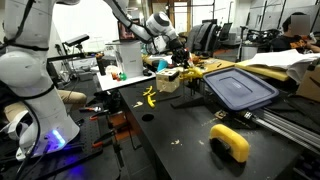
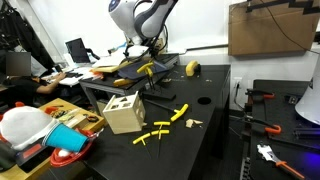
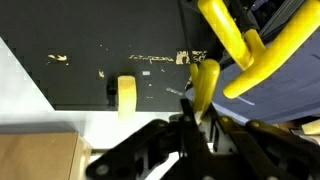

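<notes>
Claw (image 3: 195,120) clamped on yellow stick (image 3: 205,85); yellow pieces (image 3: 235,45), blue lid (image 1: 240,88) beside.

Lower end of yellow piece (image 3: 205,82) behind pincer (image 3: 194,126)

Exterior views face the black worktop (image 1: 170,140) from opposite ends, at mid-distance, and share it. Wrist view looks down, close, past the hand (image 3: 195,122).

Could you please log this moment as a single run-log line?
gripper: shut on yellow piece | place: at edge of blue lid | nearby: wooden box, loose yellow pieces on black table
</notes>
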Controlling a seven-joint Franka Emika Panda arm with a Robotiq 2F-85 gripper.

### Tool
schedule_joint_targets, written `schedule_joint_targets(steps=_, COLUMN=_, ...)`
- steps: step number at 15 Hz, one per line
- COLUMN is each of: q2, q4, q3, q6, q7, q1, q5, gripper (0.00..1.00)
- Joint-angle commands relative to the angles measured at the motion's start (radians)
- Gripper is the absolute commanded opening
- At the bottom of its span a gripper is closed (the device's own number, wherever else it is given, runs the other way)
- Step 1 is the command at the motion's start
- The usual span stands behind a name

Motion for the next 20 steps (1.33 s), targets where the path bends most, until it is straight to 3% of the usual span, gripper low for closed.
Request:
schedule_joint_targets(steps=1, q2=-0.018, q4=-0.017, q3=-0.001, q6=0.016, q7=-0.003, q1=-0.005, q5=0.001, gripper=0.04)
schedule_joint_targets(steps=20, q2=-0.005, q4=-0.013, q3=-0.005, q6=0.043, q7=0.007, q1=-0.012, q5=-0.004, gripper=0.04)
